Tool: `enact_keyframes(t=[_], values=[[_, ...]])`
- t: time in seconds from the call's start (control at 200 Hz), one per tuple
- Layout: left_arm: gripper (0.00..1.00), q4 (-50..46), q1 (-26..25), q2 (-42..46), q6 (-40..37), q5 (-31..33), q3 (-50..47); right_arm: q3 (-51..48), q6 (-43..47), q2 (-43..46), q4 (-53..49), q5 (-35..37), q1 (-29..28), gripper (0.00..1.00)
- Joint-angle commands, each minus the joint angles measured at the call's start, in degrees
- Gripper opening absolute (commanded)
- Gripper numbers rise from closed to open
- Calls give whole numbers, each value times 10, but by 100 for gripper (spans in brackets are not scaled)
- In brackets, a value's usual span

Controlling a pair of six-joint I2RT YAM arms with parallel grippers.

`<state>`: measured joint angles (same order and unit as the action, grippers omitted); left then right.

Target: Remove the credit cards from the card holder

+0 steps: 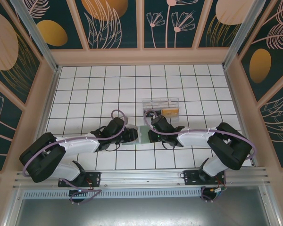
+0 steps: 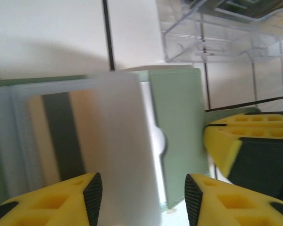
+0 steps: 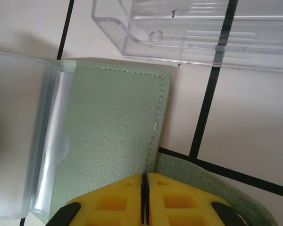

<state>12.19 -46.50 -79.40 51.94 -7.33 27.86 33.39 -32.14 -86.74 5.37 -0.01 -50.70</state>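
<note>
Where the top camera looks down: card holder (image 1: 144,135) lies open on the counter (image 1: 85,94) between left gripper (image 1: 133,135) and right gripper (image 1: 153,135), clear box (image 1: 161,107) just behind.
Left wrist: your left gripper stands half-wide around a pale frosted sheet (image 2: 118,141), not clamped on it.
Right wrist: right gripper looks pinched shut on the card holder's panel edge.
Risk: if that thin pinch slips as you pull the sheet, the soft card holder may drag along; credit cards cannot be told apart.
Writing: none you can read.

White tiled table (image 1: 85,94) bears the open card holder (image 3: 113,132) and a clear box (image 1: 160,106).
</note>
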Motion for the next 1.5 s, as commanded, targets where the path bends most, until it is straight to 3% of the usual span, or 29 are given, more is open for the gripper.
enact_keyframes(t=[0.0, 0.17, 0.495, 0.756, 1.016, 1.151, 1.266, 1.396, 1.496], values=[[54, 39, 1, 16, -5, -24, -3, 6, -12, -13, -7, 0, -7, 12], [62, 59, 0, 14, -6, -37, -5, 6, -13, -12, -9, 2, -7, 12], [63, 146, 0, -22, 10, -110, 14, -4, -28, 13, -15, 35, -7, 12], [63, 151, 0, -37, 15, -116, 19, -26, -40, 88, -23, 77, -3, 12], [65, 83, 1, 5, -7, -60, 27, -37, -35, 147, -16, 71, 9, 14], [65, -15, 4, 41, -11, 46, 31, -29, -34, 141, 15, 24, 9, 18], [51, -83, 27, 75, 2, 108, 12, -16, -42, 119, 52, -30, 9, 22], [38, -74, 64, 114, 13, 94, -42, 7, -57, 74, 88, -80, 8, 23], [20, -61, 71, 116, 13, 83, -58, 26, -69, 33, 112, -109, 8, 23]])
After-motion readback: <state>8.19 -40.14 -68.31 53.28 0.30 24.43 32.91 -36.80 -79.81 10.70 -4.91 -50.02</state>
